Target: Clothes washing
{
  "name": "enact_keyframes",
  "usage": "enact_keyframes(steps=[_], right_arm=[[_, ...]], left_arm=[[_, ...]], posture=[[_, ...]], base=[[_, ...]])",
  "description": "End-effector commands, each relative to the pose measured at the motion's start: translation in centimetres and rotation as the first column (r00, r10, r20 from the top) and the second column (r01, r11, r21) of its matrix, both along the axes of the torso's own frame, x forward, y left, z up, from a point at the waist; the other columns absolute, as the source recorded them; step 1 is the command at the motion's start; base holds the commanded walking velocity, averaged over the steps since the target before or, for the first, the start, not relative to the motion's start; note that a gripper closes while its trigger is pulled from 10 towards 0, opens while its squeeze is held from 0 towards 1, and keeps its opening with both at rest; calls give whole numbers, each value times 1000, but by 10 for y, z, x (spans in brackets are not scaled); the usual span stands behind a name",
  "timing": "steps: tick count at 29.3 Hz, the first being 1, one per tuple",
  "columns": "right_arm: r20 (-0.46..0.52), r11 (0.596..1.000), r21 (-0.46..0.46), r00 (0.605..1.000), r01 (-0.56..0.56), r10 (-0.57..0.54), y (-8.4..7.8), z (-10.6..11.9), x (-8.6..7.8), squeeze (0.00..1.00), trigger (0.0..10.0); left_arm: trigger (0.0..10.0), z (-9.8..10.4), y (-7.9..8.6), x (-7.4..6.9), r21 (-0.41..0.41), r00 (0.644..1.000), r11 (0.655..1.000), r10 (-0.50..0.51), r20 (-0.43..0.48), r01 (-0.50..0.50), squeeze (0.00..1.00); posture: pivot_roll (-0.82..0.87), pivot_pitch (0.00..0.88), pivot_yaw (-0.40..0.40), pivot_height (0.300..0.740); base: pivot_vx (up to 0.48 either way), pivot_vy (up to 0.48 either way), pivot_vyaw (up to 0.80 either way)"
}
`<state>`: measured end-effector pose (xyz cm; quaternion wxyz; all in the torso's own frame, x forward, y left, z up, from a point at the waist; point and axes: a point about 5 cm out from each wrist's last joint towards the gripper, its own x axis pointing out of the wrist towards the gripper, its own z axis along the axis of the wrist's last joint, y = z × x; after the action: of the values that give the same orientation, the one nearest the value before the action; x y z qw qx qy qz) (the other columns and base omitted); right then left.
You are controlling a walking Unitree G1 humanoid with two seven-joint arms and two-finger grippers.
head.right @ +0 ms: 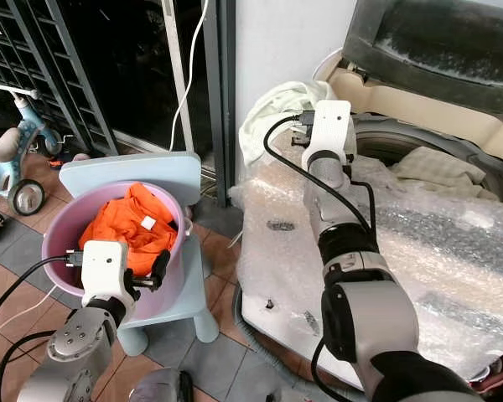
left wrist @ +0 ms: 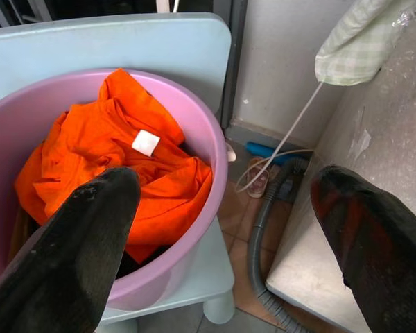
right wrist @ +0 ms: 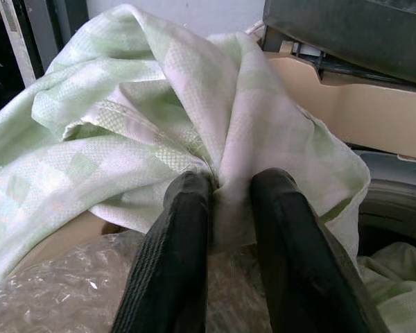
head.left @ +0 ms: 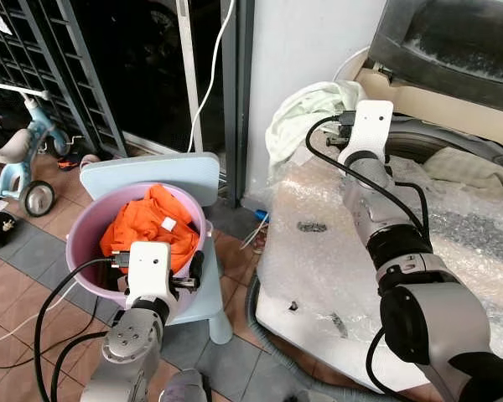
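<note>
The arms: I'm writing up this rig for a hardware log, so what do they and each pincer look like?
Both arms are silver-grey metal with rounded black joint sections. Each wrist carries a boxy white housing, and thick black cables loop from it along the arm. The left pincer and the right pincer each have two long, matte black fingers with rounded tips. No markings are legible.

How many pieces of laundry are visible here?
3: an orange garment in the pink basin, a green checked cloth pinched by the right gripper, and pale fabric in the washer drum. More may be hidden underneath.
</note>
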<state>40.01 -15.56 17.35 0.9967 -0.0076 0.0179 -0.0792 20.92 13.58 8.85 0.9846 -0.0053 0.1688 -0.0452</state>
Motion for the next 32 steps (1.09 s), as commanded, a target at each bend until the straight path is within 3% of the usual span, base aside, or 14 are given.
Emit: enact_keyframes(steps=[1, 9, 15, 16, 18, 20, 21, 22, 23, 28, 29, 30, 31, 32], right_arm=[[-63, 998, 23, 997, 55, -54, -11, -14, -3, 0, 0], [-28, 981, 86, 985, 175, -173, -44, -3, -2, 0, 0], [57, 956, 55, 955, 288, -291, -80, 16, -5, 0, 0], [57, 956, 55, 955, 288, -291, -80, 16, -5, 0, 0], [133, 897, 15, 889, 441, -439, -124, 35, -16, 0, 0], [163, 864, 15, 851, 504, -499, -145, 44, -24, 0, 0], [196, 826, -7, 811, 563, -551, -167, 53, -33, 0, 0], [196, 826, -7, 811, 563, -551, -167, 53, -33, 0, 0], [224, 792, -42, 778, 609, -587, -188, 63, -43, 0, 0], [238, 775, -119, 776, 621, -585, -212, 66, -58, 0, 0], [234, 780, -133, 784, 612, -575, -213, 65, -59, 0, 980], [231, 783, -141, 789, 606, -569, -213, 64, -59, 0, 980], [220, 800, -165, 813, 576, -540, -211, 61, -58, 0, 6118], [201, 822, -176, 837, 542, -509, -207, 57, -56, 1000, 10000]], left_arm=[[10000, 2, -1, 0, 11, 1000, 1000, 2, 0, -2, 0], [10000, 7, 1, 16, 60, 996, 997, -47, 72, 43, 0], [10000, 5, 9, 26, 48, 997, 999, -2, 74, -2, 0], [10000, 5, 9, 26, 48, 997, 999, -2, 74, -2, 0], [10000, 6, 6, 31, 44, 996, 999, -11, 88, 7, 0], [10000, 5, 4, 34, 41, 996, 999, -14, 92, 10, 0], [10000, 5, 2, 36, 37, 995, 999, -19, 97, 15, 0], [10000, 5, 2, 36, 37, 995, 999, -19, 97, 15, 0], [10000, 4, -1, 38, 32, 994, 999, -25, 103, 22, 0], [10000, 2, -4, 45, 27, 993, 999, -38, 112, 35, 0], [10000, 2, -4, 46, 26, 993, 999, -39, 114, 36, 0], [10000, 3, -5, 47, 26, 993, 999, -40, 115, 37, 0], [10000, 3, -6, 49, 24, 992, 999, -43, 119, 40, 0], [10000, 3, -7, 51, 22, 991, 999, -45, 123, 43, 0]], posture=[[100, 87, -4, 740], [92, 52, -11, 740], [75, 19, -11, 740], [75, 19, -11, 740], [58, 0, -8, 740], [50, 0, -5, 740], [39, 0, -2, 740], [39, 0, -2, 740], [26, 0, 2, 740], [-1, 0, 11, 740], [-3, 0, 11, 740], [-5, 0, 13, 740], [-9, 0, 15, 740], [-11, 0, 17, 740]], base=[[0, 0, 0], [0, 0, 0], [0, 0, 0], [0, 0, 0], [0, 0, 0], [0, 0, 0], [0, 0, 0], [0, 0, 0], [0, 0, 0], [0, 0, 0], [0, 0, 0], [0, 0, 0], [0, 0, 0], [0, 0, 0]])
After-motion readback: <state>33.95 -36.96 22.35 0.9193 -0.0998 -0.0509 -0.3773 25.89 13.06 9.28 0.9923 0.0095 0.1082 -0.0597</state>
